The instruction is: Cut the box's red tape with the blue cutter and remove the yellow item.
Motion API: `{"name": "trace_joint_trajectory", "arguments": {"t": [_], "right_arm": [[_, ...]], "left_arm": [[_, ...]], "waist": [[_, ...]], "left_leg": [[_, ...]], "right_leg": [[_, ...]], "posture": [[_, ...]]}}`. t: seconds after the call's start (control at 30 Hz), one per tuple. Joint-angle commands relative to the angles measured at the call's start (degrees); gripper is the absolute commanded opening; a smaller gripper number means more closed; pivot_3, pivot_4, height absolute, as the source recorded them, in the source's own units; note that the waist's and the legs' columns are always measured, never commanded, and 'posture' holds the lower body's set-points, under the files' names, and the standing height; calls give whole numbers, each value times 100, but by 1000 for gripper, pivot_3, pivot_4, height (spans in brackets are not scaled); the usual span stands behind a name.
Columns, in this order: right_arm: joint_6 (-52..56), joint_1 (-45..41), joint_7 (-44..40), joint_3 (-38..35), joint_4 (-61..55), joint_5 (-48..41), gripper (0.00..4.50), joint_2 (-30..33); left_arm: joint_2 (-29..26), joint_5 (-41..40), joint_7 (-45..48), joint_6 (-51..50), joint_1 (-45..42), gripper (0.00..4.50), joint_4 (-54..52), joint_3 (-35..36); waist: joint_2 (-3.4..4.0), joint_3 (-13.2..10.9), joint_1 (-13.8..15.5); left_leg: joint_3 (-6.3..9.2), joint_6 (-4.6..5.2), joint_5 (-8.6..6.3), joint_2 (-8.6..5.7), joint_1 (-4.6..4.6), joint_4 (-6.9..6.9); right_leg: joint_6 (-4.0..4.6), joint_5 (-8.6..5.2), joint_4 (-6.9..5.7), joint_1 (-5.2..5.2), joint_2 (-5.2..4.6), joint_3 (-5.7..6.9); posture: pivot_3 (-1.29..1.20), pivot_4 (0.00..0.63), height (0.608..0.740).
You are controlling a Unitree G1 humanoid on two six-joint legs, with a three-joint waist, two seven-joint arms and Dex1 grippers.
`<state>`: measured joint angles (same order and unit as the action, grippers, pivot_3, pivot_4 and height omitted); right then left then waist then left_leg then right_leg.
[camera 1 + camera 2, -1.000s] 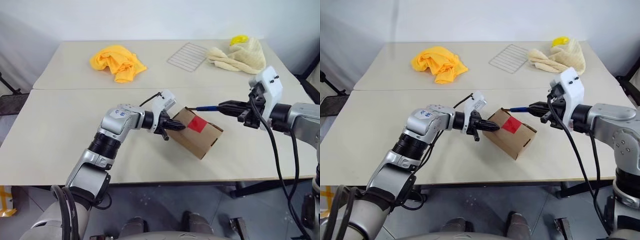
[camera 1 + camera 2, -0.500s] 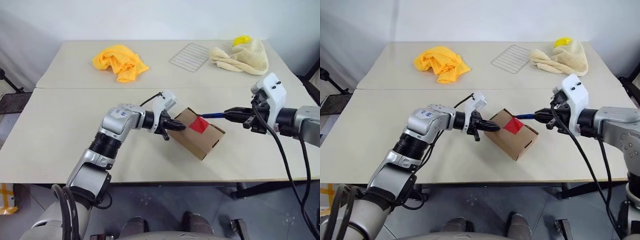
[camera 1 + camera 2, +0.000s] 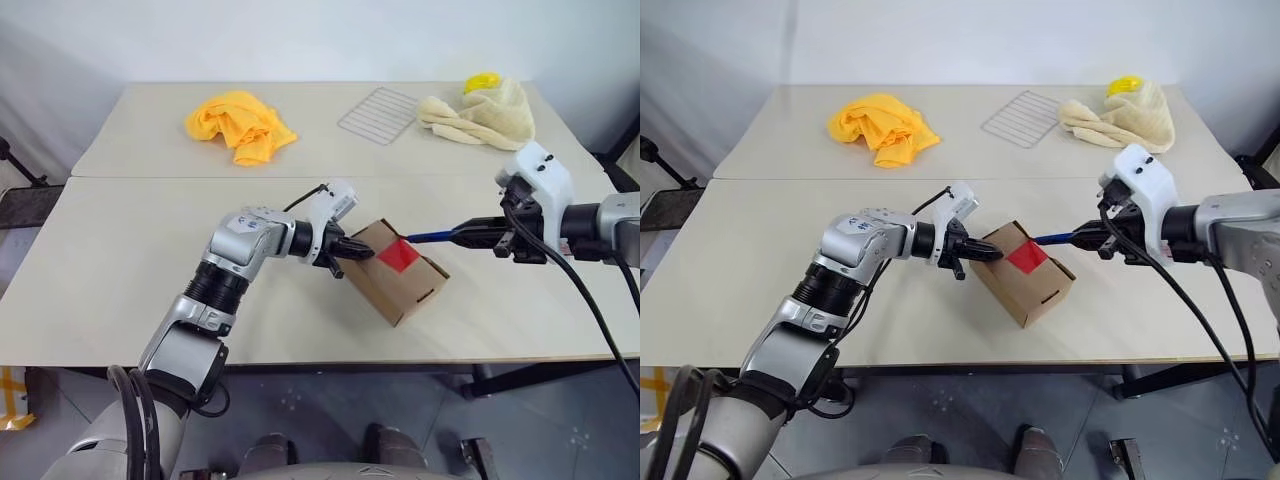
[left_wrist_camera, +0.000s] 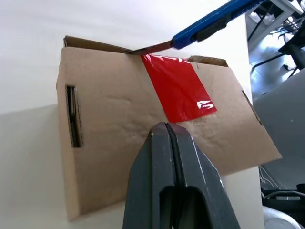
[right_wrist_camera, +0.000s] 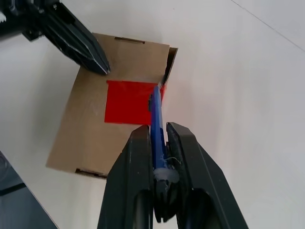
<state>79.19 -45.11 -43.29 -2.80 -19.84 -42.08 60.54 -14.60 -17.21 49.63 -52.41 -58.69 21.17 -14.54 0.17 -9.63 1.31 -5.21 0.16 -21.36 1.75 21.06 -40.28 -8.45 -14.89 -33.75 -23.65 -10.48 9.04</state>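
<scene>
The closed left gripper [image 3: 358, 253] presses the box [image 3: 395, 275]; the right gripper [image 3: 487, 237], clamped on the blue cutter [image 3: 432, 237], sets its blade at the red tape [image 3: 398, 254] edge, open table [image 3: 120, 260] around.

tables: two beige tabletops [image 3: 120, 250] joined | wall [image 3: 300, 35]: white | floor [image 3: 330, 410]: grey

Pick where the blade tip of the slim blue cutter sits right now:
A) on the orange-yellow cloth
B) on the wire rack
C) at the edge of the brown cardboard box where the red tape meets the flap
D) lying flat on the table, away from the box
C: the left wrist view shows the slim blue cutter, gripped by the right gripper, with its blade at the brown cardboard box edge where the red tape begins.
</scene>
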Motion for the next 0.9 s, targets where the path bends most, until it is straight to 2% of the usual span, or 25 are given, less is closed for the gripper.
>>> {"name": "trace_joint_trajectory", "arguments": {"t": [0.03,0.23,0.53,0.7,0.9], "right_arm": [[515,-98,73,209,-8,-163,164,-237],[917,-244,89,277,9,-152,164,-248],[770,-233,-597,930,-106,-182,164,579],[574,-349,-885,1191,-34,-91,164,827],[354,-717,-839,1446,345,242,164,553]], "left_arm": [[43,154,-76,-58,-42,0,13,-124],[68,213,-109,-73,-22,0,4,-120],[-3,491,-171,227,57,0,141,-309],[-12,479,-186,263,88,0,121,-364],[1,482,-208,292,88,0,146,-357]], "waist": [[-3,2,-18],[-6,4,-25],[-8,5,-10],[-9,5,3],[-10,5,-4]], "left_leg": [[-1,0,0,1,-1,0],[-1,0,0,1,-4,-3],[-1,0,0,1,-3,-4],[0,0,0,1,-2,-6],[0,0,0,1,-3,-8]], "right_leg": [[1,0,-2,0,0,-1],[2,1,-5,2,0,-2],[2,1,-3,2,0,-2],[2,1,-2,3,-1,-2],[3,2,-3,4,-1,-2]], "posture": [[0,150,740],[0,150,740],[0,150,740],[0,150,740],[0,150,740]]}}
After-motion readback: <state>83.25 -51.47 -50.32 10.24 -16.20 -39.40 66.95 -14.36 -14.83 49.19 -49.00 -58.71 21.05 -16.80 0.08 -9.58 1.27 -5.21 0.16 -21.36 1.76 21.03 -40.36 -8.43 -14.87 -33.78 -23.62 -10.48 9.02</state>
